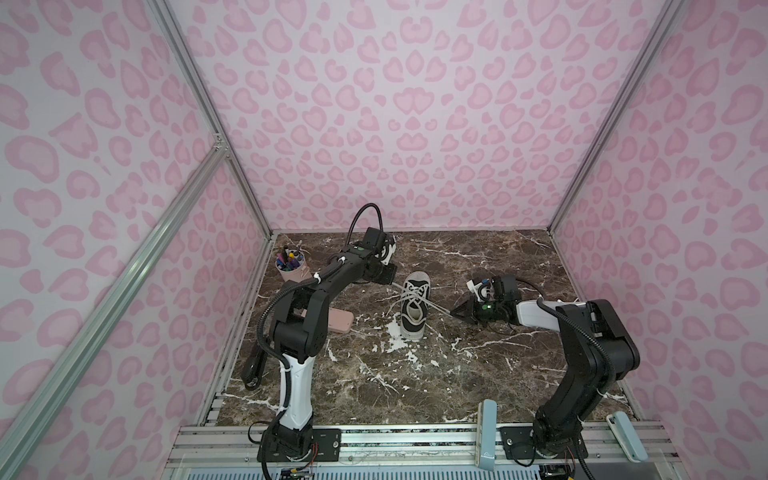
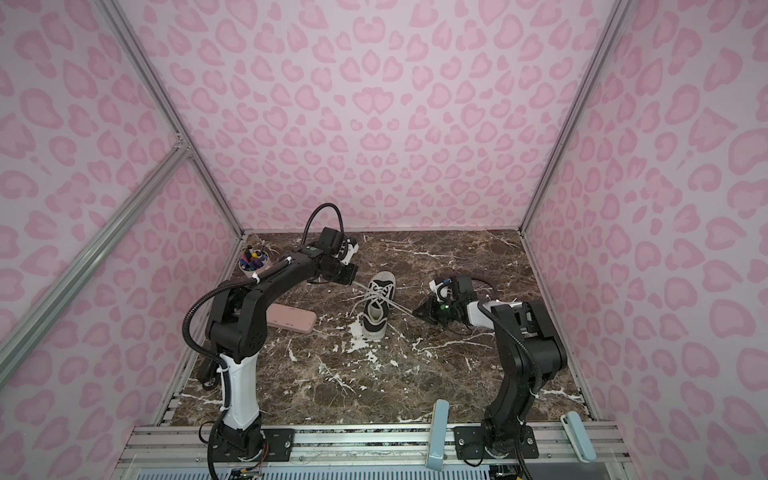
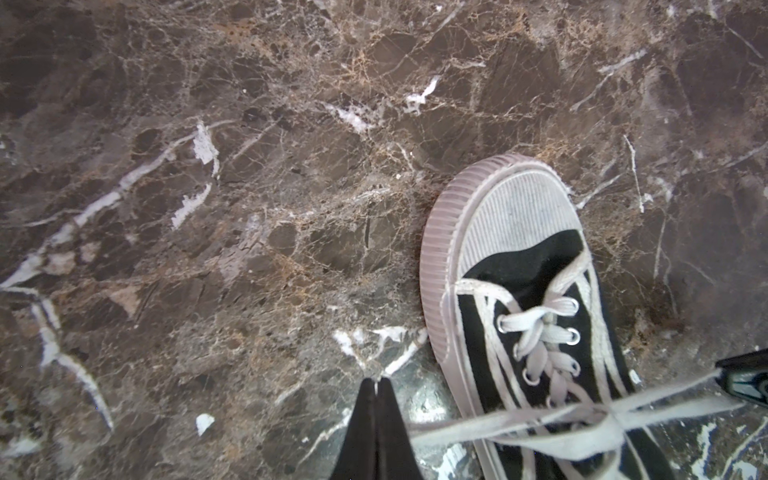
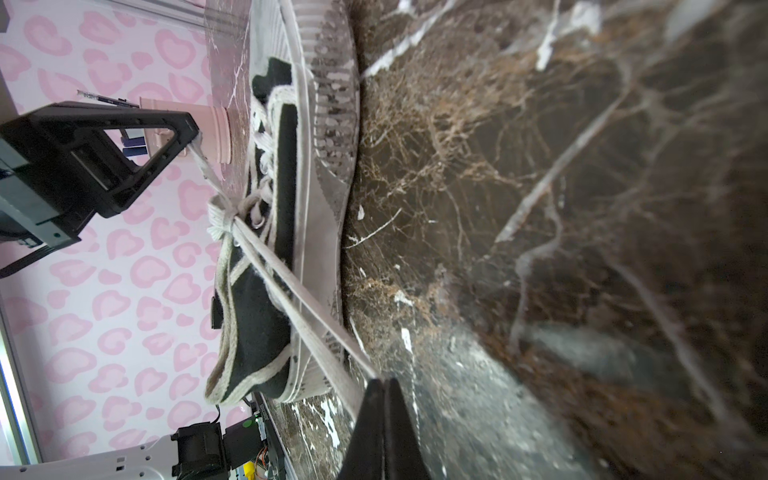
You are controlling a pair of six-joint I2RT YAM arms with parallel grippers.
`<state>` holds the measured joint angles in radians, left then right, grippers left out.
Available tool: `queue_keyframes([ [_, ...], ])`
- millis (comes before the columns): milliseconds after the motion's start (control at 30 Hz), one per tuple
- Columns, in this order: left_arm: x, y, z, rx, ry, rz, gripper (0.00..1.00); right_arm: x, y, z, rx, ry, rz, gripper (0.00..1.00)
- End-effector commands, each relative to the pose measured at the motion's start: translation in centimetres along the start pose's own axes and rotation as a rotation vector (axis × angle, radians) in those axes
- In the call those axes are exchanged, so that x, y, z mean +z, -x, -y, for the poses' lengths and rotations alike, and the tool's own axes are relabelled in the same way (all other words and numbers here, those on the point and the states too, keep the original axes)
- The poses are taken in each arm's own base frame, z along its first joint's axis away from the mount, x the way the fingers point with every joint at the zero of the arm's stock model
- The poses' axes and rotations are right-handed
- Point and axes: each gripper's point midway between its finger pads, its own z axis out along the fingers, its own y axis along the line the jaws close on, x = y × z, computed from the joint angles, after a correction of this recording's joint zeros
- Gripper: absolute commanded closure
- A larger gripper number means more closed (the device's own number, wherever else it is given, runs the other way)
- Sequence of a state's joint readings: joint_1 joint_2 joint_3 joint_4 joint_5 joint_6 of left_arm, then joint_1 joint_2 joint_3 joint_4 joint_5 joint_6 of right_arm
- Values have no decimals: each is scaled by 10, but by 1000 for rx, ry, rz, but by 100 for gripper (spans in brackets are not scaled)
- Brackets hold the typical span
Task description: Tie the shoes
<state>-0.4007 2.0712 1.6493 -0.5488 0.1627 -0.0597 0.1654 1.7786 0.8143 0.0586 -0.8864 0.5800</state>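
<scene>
The shoe (image 1: 413, 307) stands in the middle of the table (image 1: 457, 374), toe away from me. My left gripper (image 4: 195, 138) and right gripper (image 4: 381, 382) are each pinched shut on one of the laces (image 4: 291, 286), which run taut from their crossing. The shoe seems light and may skid or tip. The laces are flat and limp, so I'd hold them near the crossing.

Desk's (image 1: 374, 386) near half lies open; taut laces (image 1: 436, 307) stretch left and right of the shoe (image 1: 413, 318); pink case (image 1: 338, 323) and pen cup (image 1: 291, 270) crowd the left.
</scene>
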Motion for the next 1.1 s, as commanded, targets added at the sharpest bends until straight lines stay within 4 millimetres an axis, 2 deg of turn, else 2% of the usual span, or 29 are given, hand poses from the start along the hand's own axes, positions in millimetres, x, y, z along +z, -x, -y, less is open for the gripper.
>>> queue_keyframes([
  [0,-9,13,-20,-6,93,51,96,0,-9,18,41,-62,-19,100],
  [433,-4,5,-20,-29,80,44,96,1,-7,18,36,-62,-30,100],
  [533,-4,6,-11,-28,35,48,96,2,-7,16,35,-50,-33,100],
  [633,-8,10,9,-5,-31,67,95,4,-7,9,26,-29,-41,100],
  [700,-13,14,18,12,-43,80,87,5,-7,6,18,-25,-43,95],
  [767,-15,17,23,6,-57,86,74,5,-5,5,19,-25,-38,81],
  [967,-27,25,28,5,-79,130,36,-3,-4,4,2,-48,-31,64],
  [1067,-37,26,28,-1,-88,151,31,-13,-2,6,-12,-72,-20,61],
])
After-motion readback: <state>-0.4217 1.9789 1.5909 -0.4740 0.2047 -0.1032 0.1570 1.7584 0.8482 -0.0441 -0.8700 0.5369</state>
